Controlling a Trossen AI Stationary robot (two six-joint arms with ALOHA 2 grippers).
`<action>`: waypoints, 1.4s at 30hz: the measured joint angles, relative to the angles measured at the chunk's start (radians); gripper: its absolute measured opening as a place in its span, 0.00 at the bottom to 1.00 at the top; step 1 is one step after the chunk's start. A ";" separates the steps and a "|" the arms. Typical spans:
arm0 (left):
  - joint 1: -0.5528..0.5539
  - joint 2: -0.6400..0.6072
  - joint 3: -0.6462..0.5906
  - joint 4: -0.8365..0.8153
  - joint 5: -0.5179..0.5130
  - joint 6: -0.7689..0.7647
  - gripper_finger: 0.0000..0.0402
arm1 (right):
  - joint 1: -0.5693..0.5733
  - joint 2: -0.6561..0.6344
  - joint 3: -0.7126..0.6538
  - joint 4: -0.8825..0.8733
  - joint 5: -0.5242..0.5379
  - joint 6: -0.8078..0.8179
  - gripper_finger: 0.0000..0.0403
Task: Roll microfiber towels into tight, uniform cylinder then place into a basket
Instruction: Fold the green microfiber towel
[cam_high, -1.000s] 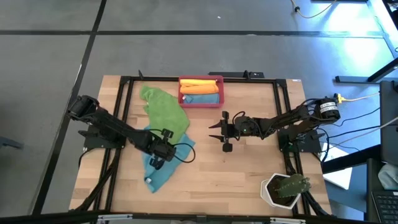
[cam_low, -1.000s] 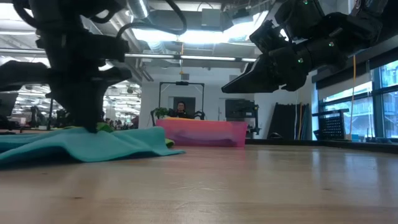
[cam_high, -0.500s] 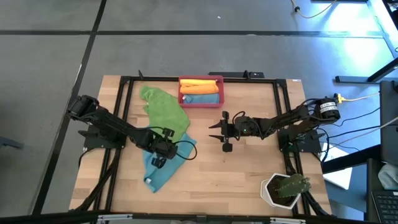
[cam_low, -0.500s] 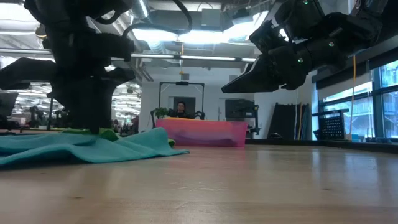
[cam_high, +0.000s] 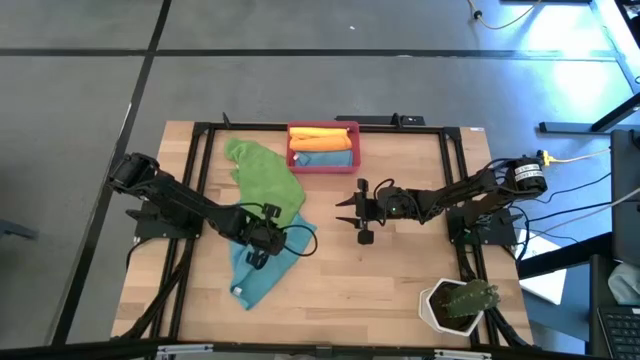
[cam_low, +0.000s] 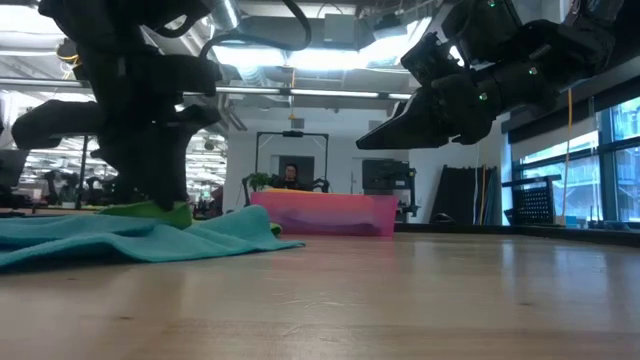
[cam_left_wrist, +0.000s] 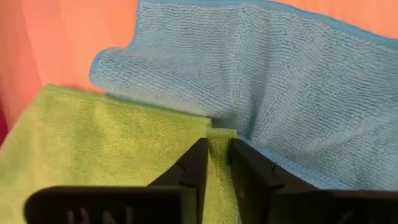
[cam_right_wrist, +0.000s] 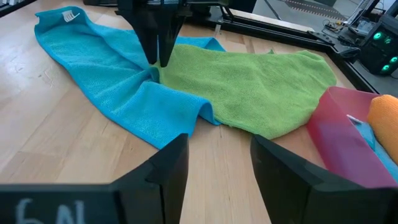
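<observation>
**A:** Where are the towels?

**B:** The green towel (cam_high: 266, 178) lies spread on the desk, running from near the far edge, just left of the basket (cam_high: 323, 147), down toward the middle. Its near corner overlaps the blue towel (cam_high: 258, 270), which lies crumpled and stretches toward the desk's near-left part. In the basket, an orange towel (cam_high: 322, 135) and another blue towel (cam_high: 323, 157) sit rolled side by side.

**A:** And the basket itself?

**B:** Red-pink, at the middle of the far edge of the desk.

**A:** What is the left gripper doing?

**B:** The left gripper (cam_high: 262, 240) is down right where green meets blue. In its wrist view the fingers (cam_left_wrist: 196, 168) stand close together with a narrow strip of the green towel's corner between them. Whether they actually pinch it or merely straddle it, I cannot tell.

**A:** The right one?

**B:** The right gripper (cam_high: 350, 212) hangs above bare wood near the desk's middle, just right of the towels, pointing toward them. Its fingers (cam_right_wrist: 166, 168) are partly open with nothing between them.

**A:** Anything else?

**B:** A white pot (cam_high: 452, 305) with a green plant sits at the near-right corner. In the low view, a person (cam_low: 291, 176) shows in the room behind the basket.
</observation>
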 joint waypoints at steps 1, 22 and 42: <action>0.001 0.000 0.000 0.000 -0.009 0.000 0.12 | 0.000 0.000 0.000 0.000 0.000 0.000 0.43; 0.056 -0.242 0.218 -0.203 -0.449 0.133 0.00 | 0.000 0.000 0.000 0.017 0.000 0.022 0.43; 0.128 -0.276 0.377 0.054 -0.448 0.443 0.00 | -0.004 0.059 0.150 0.056 0.104 0.050 0.49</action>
